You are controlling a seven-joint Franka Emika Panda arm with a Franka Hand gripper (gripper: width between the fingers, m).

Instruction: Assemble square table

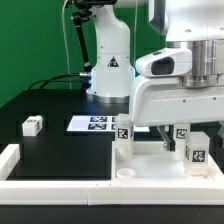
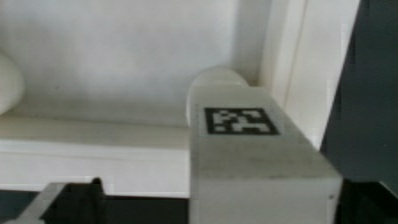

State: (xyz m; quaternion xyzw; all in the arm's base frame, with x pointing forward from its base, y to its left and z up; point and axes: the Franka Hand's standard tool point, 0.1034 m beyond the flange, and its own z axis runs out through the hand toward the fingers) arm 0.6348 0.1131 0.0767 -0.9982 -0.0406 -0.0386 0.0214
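The white square tabletop (image 1: 150,165) lies at the exterior view's right, rim up. Three tagged white legs stand on it: one at its left corner (image 1: 122,133), one further right and one under my hand (image 1: 182,137), nearer the front (image 1: 197,152). A fourth leg (image 1: 33,125) lies loose on the black table at the left. My gripper (image 1: 182,130) is lowered over the front right leg. In the wrist view this leg (image 2: 249,140) stands by the tabletop's raised rim (image 2: 294,60), between my dark fingers (image 2: 71,202). My gripper (image 2: 217,208) is open, with a gap between one finger and the leg.
The marker board (image 1: 92,123) lies flat behind the tabletop. A long white rail (image 1: 40,185) runs along the table's front and left edge. The robot base (image 1: 108,70) stands at the back with a black cable beside it.
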